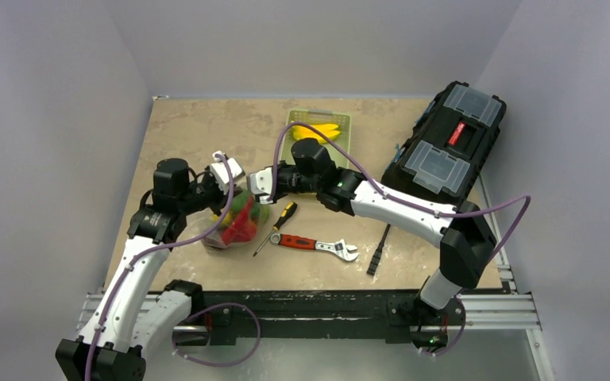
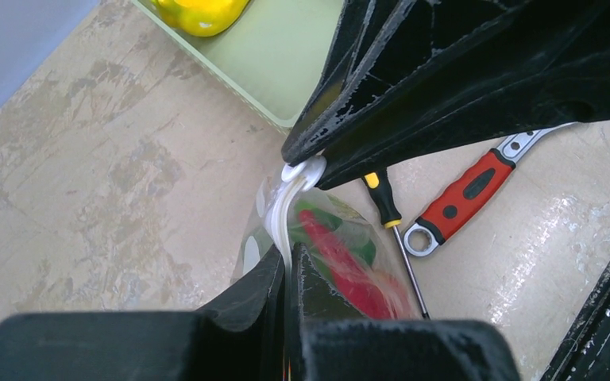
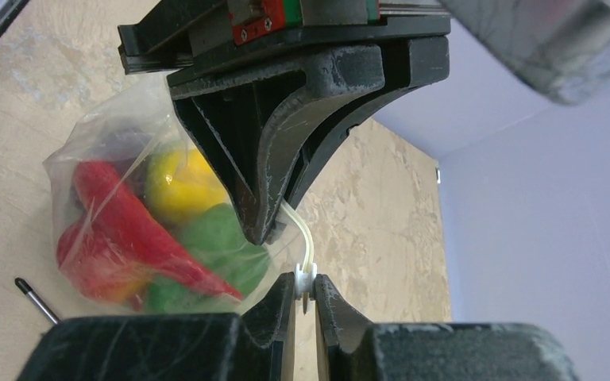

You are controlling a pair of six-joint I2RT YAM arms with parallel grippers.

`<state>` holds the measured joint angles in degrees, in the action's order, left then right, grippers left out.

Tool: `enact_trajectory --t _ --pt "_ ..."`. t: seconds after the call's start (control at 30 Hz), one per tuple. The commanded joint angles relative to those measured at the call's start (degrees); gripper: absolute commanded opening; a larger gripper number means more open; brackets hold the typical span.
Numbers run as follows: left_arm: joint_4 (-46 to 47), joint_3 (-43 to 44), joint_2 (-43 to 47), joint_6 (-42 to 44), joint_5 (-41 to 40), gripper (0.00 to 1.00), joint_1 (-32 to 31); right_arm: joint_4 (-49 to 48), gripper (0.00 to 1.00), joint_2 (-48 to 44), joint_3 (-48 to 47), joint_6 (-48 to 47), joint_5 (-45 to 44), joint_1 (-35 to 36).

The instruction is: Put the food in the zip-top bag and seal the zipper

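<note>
Top external shows toolbox label unreadable; left gripper and right gripper each pinch the zipper.

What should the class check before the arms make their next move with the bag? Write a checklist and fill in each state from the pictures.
1. Left jaws shut on the zipper: ok.
2. Right jaws shut on the zipper's end: ok.
3. Red, green and yellow food inside the zip-top bag: ok.
4. All food bagged: not ok; yellow food lies in the green basket.
5. Zipper sealed along its whole length: cannot tell.
6. Screwdriver and wrench outside the bag: ok.
</note>
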<state>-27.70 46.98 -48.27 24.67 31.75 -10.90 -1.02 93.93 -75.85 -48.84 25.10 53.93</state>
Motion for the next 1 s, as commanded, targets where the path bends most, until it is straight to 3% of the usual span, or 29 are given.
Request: enact_trajectory --t 0.0,0.37,0.53,0.73,0.97 --pt "3.2 -0.3 2.0 1.5 5.7 0.0 -0.1 -1.6 0.0 1.0 -2.1 -1.1 4.7 0.3" --pt "1.9 -0.5 1.9 2.3 8.2 0.0 0.0 -3.7 0.0 1.5 -2.5 0.2 6.9 -0.4" --pt "1.4 -0.6 2.1 2.8 9.2 0.0 -0.1 -2.7 0.0 -0.3 -0.2 -4.7 12.1 -0.6" --pt "0.6 -0.7 1.7 3.3 10.3 0.0 -0.1 4.6 0.0 0.3 -3.2 -9.2 20.5 -0.9" --pt "1.1 -0.9 2.3 3.2 6.7 0.0 -0.1 7.3 0.0 -3.0 -1.8 -9.7 20.4 -3.6"
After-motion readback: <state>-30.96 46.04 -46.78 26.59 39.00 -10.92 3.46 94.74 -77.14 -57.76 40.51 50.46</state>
